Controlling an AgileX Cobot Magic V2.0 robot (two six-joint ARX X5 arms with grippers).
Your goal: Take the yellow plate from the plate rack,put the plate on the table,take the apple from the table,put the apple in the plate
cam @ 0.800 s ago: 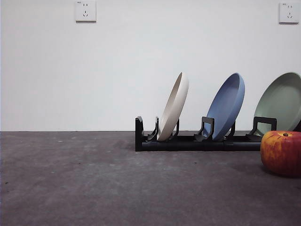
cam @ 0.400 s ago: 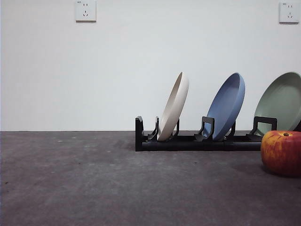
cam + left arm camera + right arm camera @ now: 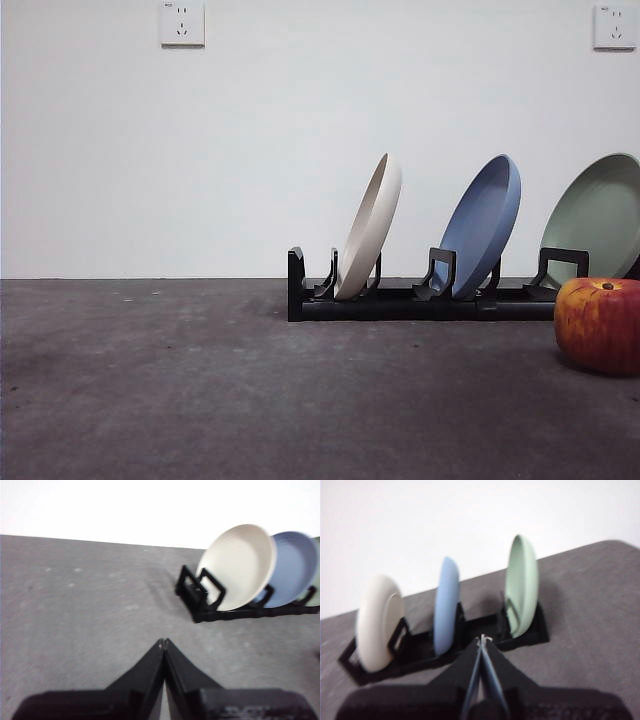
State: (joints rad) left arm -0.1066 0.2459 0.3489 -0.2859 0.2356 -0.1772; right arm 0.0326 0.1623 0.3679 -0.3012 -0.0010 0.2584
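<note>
The yellow plate point(image 3: 370, 226) stands on edge, leaning, in the end slot of the black plate rack point(image 3: 400, 300) on the dark grey table point(image 3: 200, 380). The left wrist view shows the same cream plate point(image 3: 239, 565) in the rack point(image 3: 200, 597), and the right wrist view shows the plate point(image 3: 379, 621) too. The apple point(image 3: 600, 324), red with yellow-orange streaks, sits on the table at the right edge, in front of the rack. My left gripper point(image 3: 163, 642) is shut and empty, well short of the rack. My right gripper point(image 3: 482, 639) is shut and empty, facing the rack. Neither arm shows in the front view.
A blue plate point(image 3: 485, 238) and a pale green plate point(image 3: 598, 216) stand in the rack's other slots. A white wall with two sockets point(image 3: 182, 22) rises behind the table. Open table surface lies left of the rack.
</note>
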